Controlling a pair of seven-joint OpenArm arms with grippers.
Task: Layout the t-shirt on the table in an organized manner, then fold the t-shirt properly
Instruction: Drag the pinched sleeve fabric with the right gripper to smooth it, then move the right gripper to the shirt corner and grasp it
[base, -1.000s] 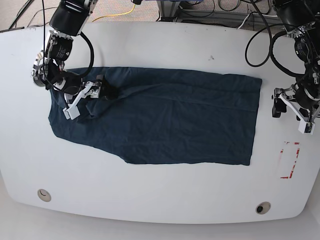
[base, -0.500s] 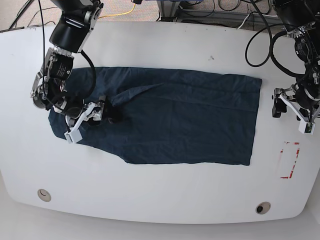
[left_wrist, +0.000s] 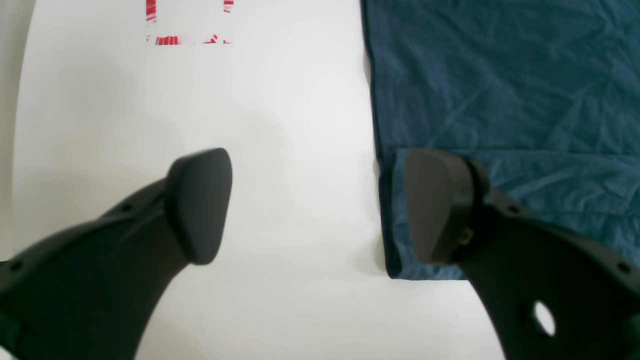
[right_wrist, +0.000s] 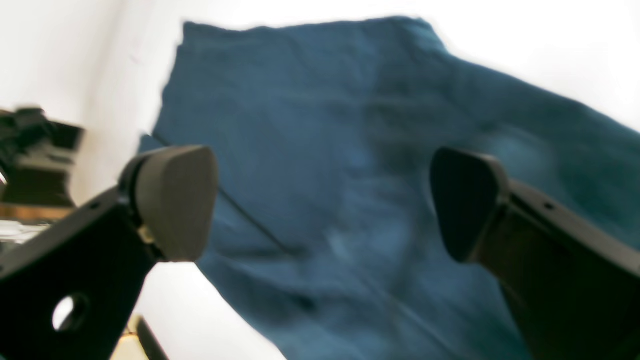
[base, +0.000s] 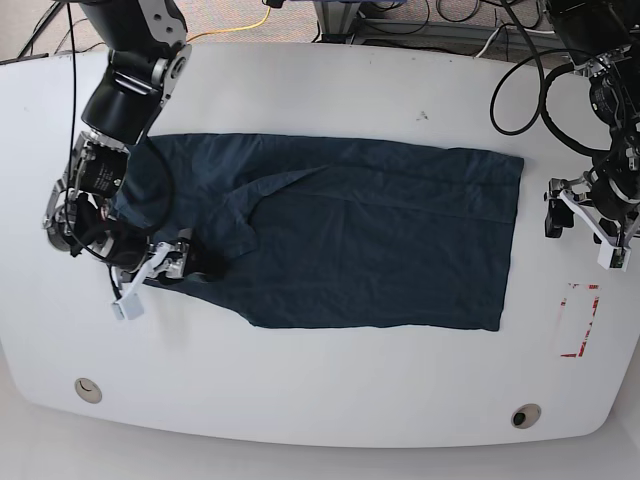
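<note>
The dark navy t-shirt (base: 370, 240) lies spread lengthwise across the white table (base: 330, 90), with a raised crease (base: 270, 185) near its left end. My right gripper (base: 155, 282) hovers open over the shirt's front-left part. In the right wrist view its jaws (right_wrist: 322, 200) stand wide over blurred blue cloth (right_wrist: 320, 125) and hold nothing. My left gripper (base: 582, 232) is open just off the shirt's right edge. In the left wrist view one of its fingers (left_wrist: 435, 205) overlaps the shirt's hem (left_wrist: 500, 75) while the other hangs over bare table (left_wrist: 300, 125).
A red dashed rectangle (base: 580, 320) is marked near the right edge, also visible as a red mark (left_wrist: 190, 39) in the left wrist view. Two grommet holes (base: 88, 390) (base: 525, 415) sit along the front. Cables (base: 520, 70) trail over the back right.
My right arm has swung toward the table's front, its open gripper sliding across the shirt's left end. The cloth there has shifted and creased. The left arm has stayed still.
</note>
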